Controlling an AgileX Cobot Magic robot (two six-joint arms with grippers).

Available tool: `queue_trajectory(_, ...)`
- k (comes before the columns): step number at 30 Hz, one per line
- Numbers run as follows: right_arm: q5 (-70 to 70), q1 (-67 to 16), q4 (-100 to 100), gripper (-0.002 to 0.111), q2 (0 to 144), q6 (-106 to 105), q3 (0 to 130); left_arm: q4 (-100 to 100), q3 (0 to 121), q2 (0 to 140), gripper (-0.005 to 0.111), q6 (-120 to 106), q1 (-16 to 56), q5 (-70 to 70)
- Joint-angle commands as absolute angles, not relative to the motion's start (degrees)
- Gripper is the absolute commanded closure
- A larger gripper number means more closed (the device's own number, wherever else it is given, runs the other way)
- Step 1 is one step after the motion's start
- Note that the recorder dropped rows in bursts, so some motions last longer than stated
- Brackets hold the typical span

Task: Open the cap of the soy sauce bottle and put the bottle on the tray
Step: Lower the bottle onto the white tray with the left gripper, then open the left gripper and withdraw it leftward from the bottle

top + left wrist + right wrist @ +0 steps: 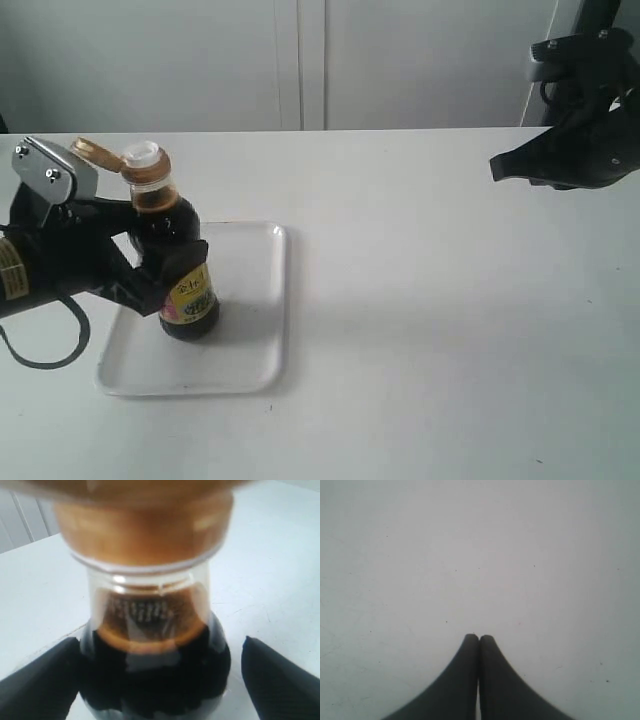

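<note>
The soy sauce bottle (172, 245) stands on the white tray (258, 300), near its middle, leaning slightly in the exterior view. Its orange-brown cap (97, 151) is flipped back on its hinge, baring the white spout (142, 153). My left gripper (160, 265) straddles the bottle's dark body. In the left wrist view the bottle (150, 645) fills the space between the fingers (42, 685); one finger touches the glass and the other stands a little off it, so the left gripper (160, 680) is open. My right gripper (497, 166) hangs shut and empty at the far right.
The right gripper (479, 639) looks down on bare white tabletop. The tray's right side (250, 340) is bare. A pale wall stands behind the table's far edge.
</note>
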State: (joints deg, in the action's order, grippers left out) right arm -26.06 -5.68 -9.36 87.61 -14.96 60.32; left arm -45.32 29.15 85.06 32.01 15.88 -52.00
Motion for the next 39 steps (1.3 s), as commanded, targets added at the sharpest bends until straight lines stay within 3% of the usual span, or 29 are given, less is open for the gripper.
queue_trajectory(1, -25.47, -5.14, -9.5, 0.108, 87.52, -15.28, 60.53, -44.95, 26.91, 81.86, 0.02, 31.97, 15.98, -51.59)
queue_trajectory(39, -25.52, -5.14, -9.5, 0.108, 87.52, -16.72, 60.53, -52.75, 29.42, 58.09, 0.02, 50.49, 16.1, -45.81)
